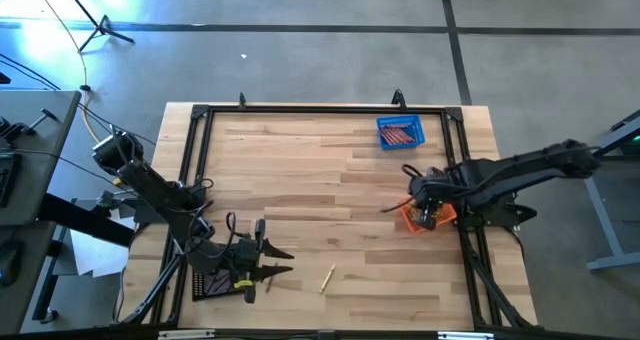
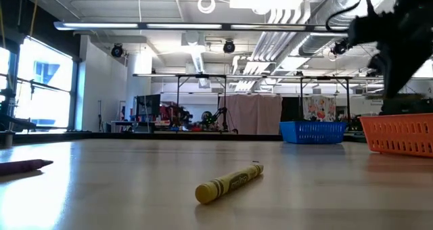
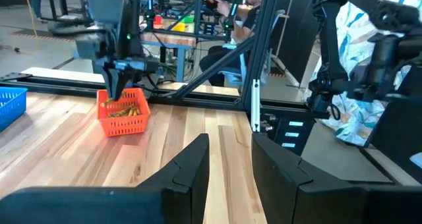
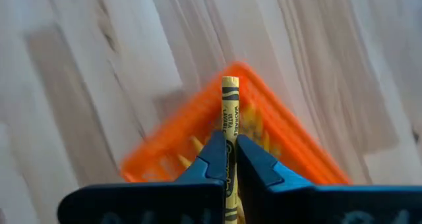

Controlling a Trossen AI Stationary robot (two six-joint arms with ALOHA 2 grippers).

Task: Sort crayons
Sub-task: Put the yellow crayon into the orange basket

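A yellow crayon [image 4: 229,125] is pinched between the closed fingers of the right end effector [image 1: 428,216], directly above the orange basket [image 1: 443,215] at the tabletop's [image 1: 330,180] three o'clock edge; yellow crayons lie inside it; another yellow crayon [image 1: 327,277] lies loose near six o'clock; just at its nine o'clock the left end effector [image 1: 277,262] waits, parted and empty, over the tabletop; a blue basket [image 1: 400,133] with red-orange crayons sits toward one o'clock.

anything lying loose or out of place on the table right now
One yellow crayon and one dark purple crayon lie loose on the bare wood near the front edge, outside any basket. The right gripper holds another yellow crayon over the orange basket.
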